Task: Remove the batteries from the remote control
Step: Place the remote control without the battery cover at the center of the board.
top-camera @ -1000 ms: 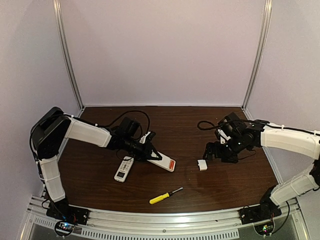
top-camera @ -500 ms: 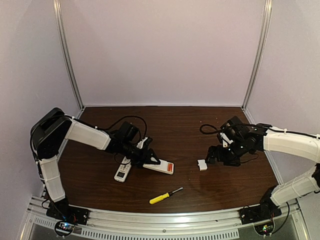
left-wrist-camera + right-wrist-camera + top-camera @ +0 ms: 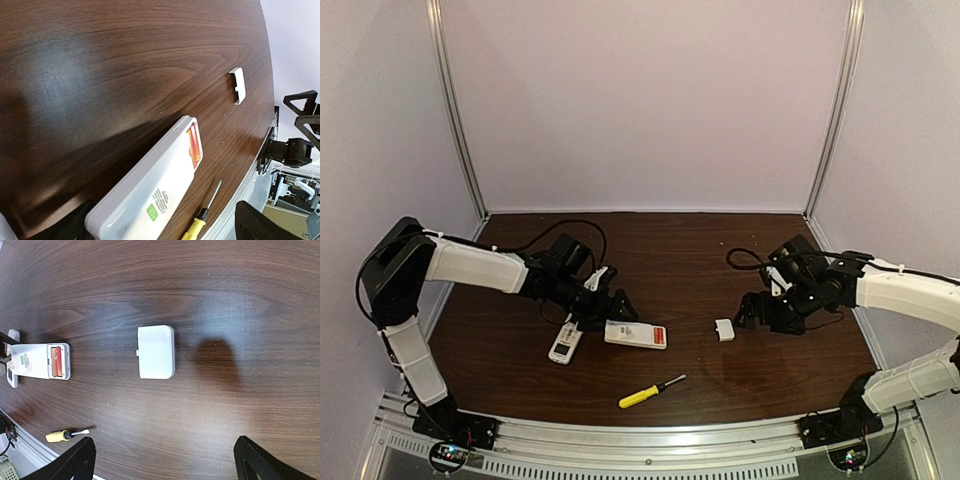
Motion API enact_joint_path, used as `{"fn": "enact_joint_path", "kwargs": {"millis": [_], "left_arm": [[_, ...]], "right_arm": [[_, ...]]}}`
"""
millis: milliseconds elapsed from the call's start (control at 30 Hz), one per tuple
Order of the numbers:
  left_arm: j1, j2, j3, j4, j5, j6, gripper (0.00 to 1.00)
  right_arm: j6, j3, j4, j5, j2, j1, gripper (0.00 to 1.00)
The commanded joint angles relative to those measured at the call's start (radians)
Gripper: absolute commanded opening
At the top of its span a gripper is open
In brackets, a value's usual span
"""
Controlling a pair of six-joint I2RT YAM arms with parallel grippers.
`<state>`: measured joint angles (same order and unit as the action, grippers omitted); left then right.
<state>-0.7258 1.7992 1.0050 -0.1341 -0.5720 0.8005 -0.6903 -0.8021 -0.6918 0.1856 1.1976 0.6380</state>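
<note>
The white remote control (image 3: 632, 334) lies flat on the table, back side up, its battery bay uncovered. Two orange-red batteries (image 3: 659, 336) sit in that bay. My left gripper (image 3: 607, 312) is open and low at the remote's left end. In the left wrist view the remote (image 3: 150, 190) reaches in between the wide-spread fingers, with the batteries (image 3: 194, 145) at its far end. My right gripper (image 3: 752, 312) is open, just right of a small white cover (image 3: 724, 329). The right wrist view shows the cover (image 3: 156, 351), the remote (image 3: 35, 361) and its batteries (image 3: 56, 361), with nothing between the fingers.
A second white remote (image 3: 566, 340) lies face up just left of the first. A yellow-handled screwdriver (image 3: 645, 393) lies nearer the front edge. The metal rail (image 3: 640, 460) runs along the front, and purple walls close in the sides and back.
My left gripper has opened and let go of the remote, which was tilted up and now lies flat. The right gripper has drifted slightly back from the cover.
</note>
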Motion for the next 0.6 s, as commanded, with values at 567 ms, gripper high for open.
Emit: {"fn": "enact_joint_path", "kwargs": {"millis": [567], "left_arm": [[-0.189,-0.121,0.198,-0.421,0.133,-0.369,0.87]], "right_arm": [[-0.063,0.008,0.021,-0.007,-0.061,0.025,1.0]]}}
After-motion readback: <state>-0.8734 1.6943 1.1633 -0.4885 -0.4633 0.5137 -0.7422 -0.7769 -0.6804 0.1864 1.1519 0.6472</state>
